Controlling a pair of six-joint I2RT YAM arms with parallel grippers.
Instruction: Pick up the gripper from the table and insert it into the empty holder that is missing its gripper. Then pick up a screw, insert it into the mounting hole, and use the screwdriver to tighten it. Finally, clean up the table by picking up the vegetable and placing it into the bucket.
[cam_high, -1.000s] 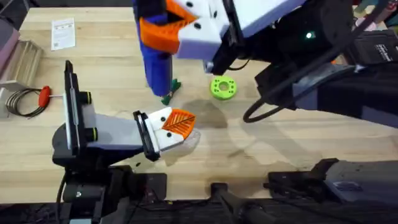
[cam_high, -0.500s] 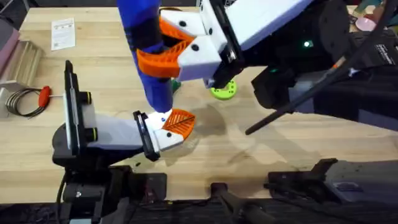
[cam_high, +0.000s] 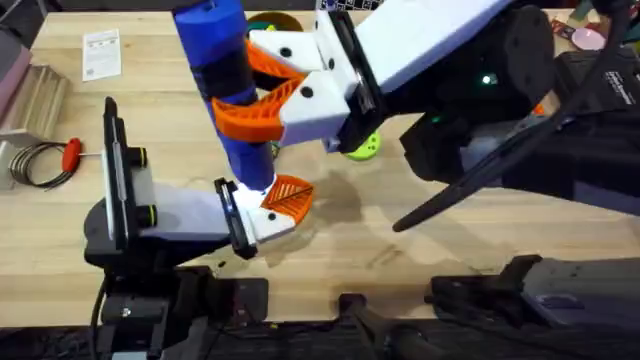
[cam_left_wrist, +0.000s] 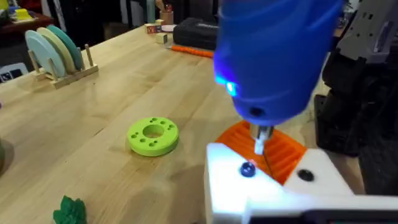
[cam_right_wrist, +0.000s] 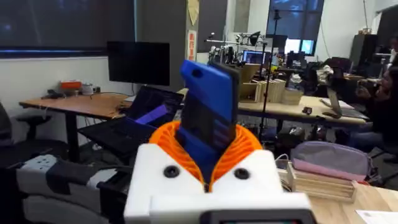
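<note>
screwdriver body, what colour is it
Bright blue; the screwdriver shows best in the overhead view, held in the right claw.

Screwdriver (cam_high: 228, 95) upright over holder (cam_high: 262, 215) — disc (cam_high: 362, 147) beyond.

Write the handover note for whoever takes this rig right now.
Right tool: shut on the blue screwdriver, upright, its bit at the screw in the white holder.
Left arm steadies that holder; its tool state is unclear.
Done: orange gripper is seated in the holder, screw placed.
Left: finish tightening, then put the green vegetable in the bucket at the table's far side.
</note>
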